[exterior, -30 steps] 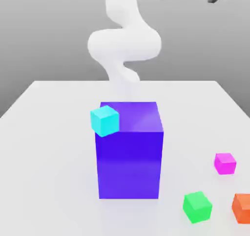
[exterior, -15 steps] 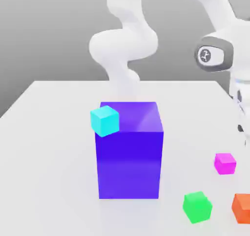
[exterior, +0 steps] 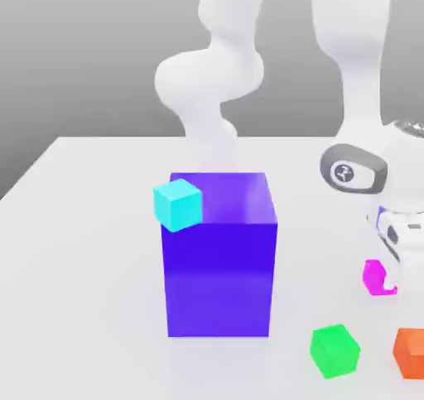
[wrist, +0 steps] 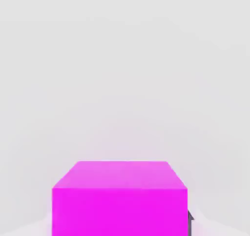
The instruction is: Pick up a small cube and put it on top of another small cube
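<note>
One end effector (exterior: 394,282) is closed on one pink cube (exterior: 376,278) on the tabletop (exterior: 91,307), among four small cubes counting one cyan (exterior: 178,205), one green (exterior: 334,351) and one orange (exterior: 411,354), plus one big blue block (exterior: 219,278).

There are four small cubes, each in its own color: one cyan cube (exterior: 178,205) on the near left top edge of the block, one magenta cube (exterior: 376,277) at the right, one green cube (exterior: 334,351) at the near right, and one orange cube (exterior: 410,353) farther right; that makes four small cubes singly named, plus one large blue block (exterior: 219,278).Correction, here is the full text:

There are four small cubes: one cyan cube (exterior: 178,205) on top of the large block at its left, one magenta cube (exterior: 375,277) on the right, one green cube (exterior: 334,351) at the near right, and one orange cube (exterior: 410,353) to the right of the green one. There is one large blue block (exterior: 219,278), and one table (exterior: 83,266) under them all.
</note>
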